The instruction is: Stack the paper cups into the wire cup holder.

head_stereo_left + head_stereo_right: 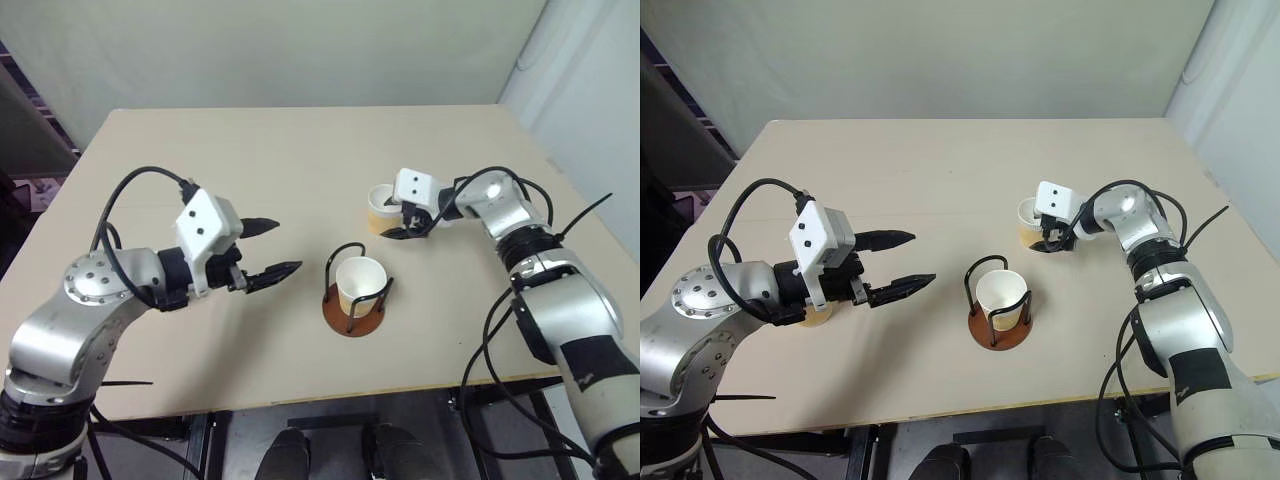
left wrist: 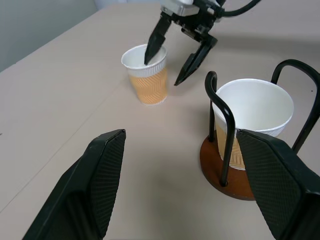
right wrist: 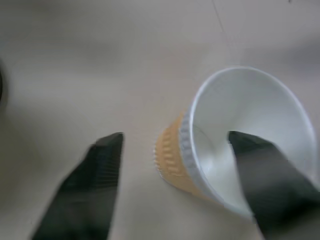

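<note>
Counter point(image 1: 300, 150), pale beige, carries everything here. Left arm reaches in over its near left part; left tool point(image 1: 268, 250) hangs above the surface with its two black fingers spread apart, nothing between them, pointed toward the middle. Right arm comes in from the right side; right tool point(image 1: 405, 222) sits at a cup, fingers apart, one finger dipping inside the cup's mouth and the other outside the wall, straddling the rim. Whether the fingers press the wall cannot be told.

Wire cup holder point(image 1: 353, 312) stands near the counter's middle, closer to the near edge: reddish-brown disc base, two black wire loops upright. One paper cup point(image 1: 359, 284) sits inside it between the loops, mouth up, white interior showing.

Second paper cup point(image 1: 381, 208) stands upright on the counter beyond the holder and to its right, well apart from it, tan-orange ribbed outside, white rolled rim. A third tan cup point(image 1: 818, 313) shows partly behind the left tool.
</note>
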{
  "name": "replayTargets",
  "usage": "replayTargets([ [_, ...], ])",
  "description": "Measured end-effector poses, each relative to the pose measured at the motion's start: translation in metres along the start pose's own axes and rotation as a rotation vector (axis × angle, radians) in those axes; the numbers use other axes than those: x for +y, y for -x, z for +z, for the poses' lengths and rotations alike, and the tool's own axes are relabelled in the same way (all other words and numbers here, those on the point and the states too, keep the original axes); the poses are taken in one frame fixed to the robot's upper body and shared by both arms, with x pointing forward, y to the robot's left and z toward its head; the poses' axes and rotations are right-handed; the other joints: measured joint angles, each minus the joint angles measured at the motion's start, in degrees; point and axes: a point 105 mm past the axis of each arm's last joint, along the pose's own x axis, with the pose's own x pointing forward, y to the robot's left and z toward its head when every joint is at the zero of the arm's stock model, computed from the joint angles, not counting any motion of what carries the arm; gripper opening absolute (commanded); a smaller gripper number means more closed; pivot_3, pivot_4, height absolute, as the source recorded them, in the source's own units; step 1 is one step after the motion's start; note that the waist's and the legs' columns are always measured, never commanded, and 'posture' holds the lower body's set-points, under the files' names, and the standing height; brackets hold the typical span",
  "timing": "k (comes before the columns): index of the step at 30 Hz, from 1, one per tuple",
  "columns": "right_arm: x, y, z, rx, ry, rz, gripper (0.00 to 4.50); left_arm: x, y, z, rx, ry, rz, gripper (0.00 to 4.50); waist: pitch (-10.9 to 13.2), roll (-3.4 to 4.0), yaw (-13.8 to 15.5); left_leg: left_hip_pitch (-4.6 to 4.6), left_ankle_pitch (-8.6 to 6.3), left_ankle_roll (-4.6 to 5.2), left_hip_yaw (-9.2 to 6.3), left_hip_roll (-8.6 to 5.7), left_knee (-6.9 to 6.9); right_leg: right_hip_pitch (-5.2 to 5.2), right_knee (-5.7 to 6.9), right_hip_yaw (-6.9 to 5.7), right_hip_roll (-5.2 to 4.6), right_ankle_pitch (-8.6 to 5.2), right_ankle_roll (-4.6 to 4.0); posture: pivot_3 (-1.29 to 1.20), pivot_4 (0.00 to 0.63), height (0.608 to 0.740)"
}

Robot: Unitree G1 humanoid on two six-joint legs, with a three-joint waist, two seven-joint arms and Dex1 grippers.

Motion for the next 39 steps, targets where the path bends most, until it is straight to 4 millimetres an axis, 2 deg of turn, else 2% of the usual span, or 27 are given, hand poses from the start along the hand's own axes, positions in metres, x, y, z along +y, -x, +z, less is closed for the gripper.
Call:
replayTargets([
  [7, -0.006, 0.001, 0.010, -0.040, 0.011, -0.019, 0.04, -0.006, 0.002, -0.004, 0.021, 0.009, -0.034, 3.80, 0.00, 0.00, -0.03, 0.02, -0.04, -0.02, -0.02, 0.03, 0.00, 0.01, 0.13, -0.03, 0.00, 0.02, -0.04, 0.00, 0.150, 0.740],
  [11, -0.003, 0.004, 0.015, -0.078, 0.002, 0.021, 0.04, -0.017, 0.003, -0.002, 0.012, 0.006, -0.105, 3.80, 0.00, 0.00, -0.02, 0.02, -0.05, -0.02, -0.01, 0.03, 0.00, 0.01, 0.14, -0.05, 0.00, 0.03, -0.05, 0.00, 0.150, 0.740],
  [15, -0.008, 0.025, 0.037, -0.225, -0.010, 0.052, 0.04, -0.016, 0.005, -0.002, 0.019, -0.003, -0.119, 3.80, 0.00, 0.00, -0.01, 0.02, -0.02, -0.07, -0.01, 0.03, 0.00, 0.02, 0.13, -0.09, 0.00, 0.01, -0.07, 0.00, 0.150, 0.740],
  [19, -0.017, 0.067, 0.064, -0.381, -0.019, 0.058, 0.04, -0.013, 0.007, -0.004, 0.025, 0.002, -0.120, 3.80, 0.00, 0.00, 0.07, -0.07, 0.21, -0.44, -0.01, 0.02, 0.07, 0.03, 0.07, -0.12, 0.01, -0.02, -0.12, 0.00, 0.150, 0.740],
  [20, -0.011, 0.088, 0.077, -0.445, -0.023, 0.102, 0.04, -0.013, 0.007, -0.002, 0.022, -0.004, -0.125, 3.80, 0.00, 0.00, 0.20, -0.13, 0.38, -0.67, 0.00, 0.02, 0.06, 0.03, 0.01, -0.15, 0.04, -0.05, -0.16, 0.00, 0.150, 0.740],
  [22, 0.005, 0.117, 0.095, -0.519, 0.002, 0.188, 0.04, -0.013, 0.011, -0.002, 0.027, -0.006, -0.132, 3.80, 0.00, -0.01, 0.28, -0.15, 0.49, -0.85, 0.02, 0.03, 0.11, 0.06, 0.01, -0.16, 0.08, -0.14, -0.17, 0.00, 0.150, 0.740],
  [24, 0.030, 0.139, 0.110, -0.555, 0.035, 0.275, 0.04, -0.015, 0.015, -0.005, 0.044, 0.001, -0.151, 3.80, -0.03, -0.04, 0.21, -0.06, 0.43, -0.93, 0.05, 0.02, 0.12, 0.17, 0.01, -0.14, 0.15, -0.28, -0.11, 0.00, 0.150, 0.740],
  [28, 0.063, 0.136, 0.122, -0.558, 0.043, 0.380, 0.04, -0.020, 0.018, -0.007, 0.057, 0.009, -0.191, 3.80, -0.02, -0.04, -0.60, 0.35, 0.41, -0.86, 0.10, 0.01, 0.11, 0.38, 0.13, 0.00, 0.17, -0.28, -0.09, 0.00, 0.150, 0.740],
  [29, 0.066, 0.135, 0.124, -0.559, 0.037, 0.383, 0.04, -0.020, 0.019, -0.008, 0.058, 0.009, -0.195, 3.80, -0.02, -0.04, -0.69, 0.42, 0.18, -0.34, 0.10, 0.02, 0.11, 0.43, 0.15, 0.03, 0.17, -0.28, -0.09, 0.00, 0.150, 0.740],
  [30, 0.066, 0.134, 0.126, -0.562, 0.031, 0.378, 0.04, -0.020, 0.019, -0.008, 0.059, 0.009, -0.197, 3.80, -0.02, -0.03, -0.72, 0.50, 0.15, -0.22, 0.10, 0.02, 0.11, 0.49, 0.15, 0.04, 0.16, -0.27, -0.11, 0.00, 0.150, 0.740],
  [31, 0.067, 0.133, 0.128, -0.567, 0.029, 0.375, 0.04, -0.021, 0.019, -0.008, 0.059, 0.009, -0.201, 3.80, -0.02, -0.03, -0.72, 0.62, 0.14, -0.18, 0.08, 0.03, 0.11, 0.61, 0.16, 0.04, 0.17, -0.30, -0.20, 0.00, 0.150, 0.740],
  [32, 0.068, 0.131, 0.130, -0.568, 0.033, 0.371, 0.04, -0.021, 0.018, -0.008, 0.061, 0.010, -0.205, 3.80, -0.02, -0.03, -0.73, 0.68, 0.11, -0.11, 0.08, 0.03, 0.10, 0.68, 0.15, 0.04, 0.16, -0.56, -0.63, 0.00, 0.150, 0.740],
  [35, 0.076, 0.123, 0.130, -0.551, 0.040, 0.402, 0.04, -0.023, 0.017, -0.009, 0.063, 0.014, -0.213, 3.80, -0.02, -0.03, -0.76, 0.69, 0.14, -0.03, 0.07, 0.03, 0.15, 0.76, 0.15, 0.03, 0.16, -0.53, -0.68, 0.00, 0.150, 0.740],
  [39, 0.082, 0.109, 0.120, -0.494, 0.040, 0.413, 0.04, -0.022, 0.016, -0.010, 0.066, 0.016, -0.201, 3.80, -0.02, -0.03, -0.73, 0.68, 0.18, 0.01, 0.08, 0.01, 0.20, 0.77, 0.15, 0.04, 0.14, -0.47, -0.67, 0.00, 0.150, 0.740],
])
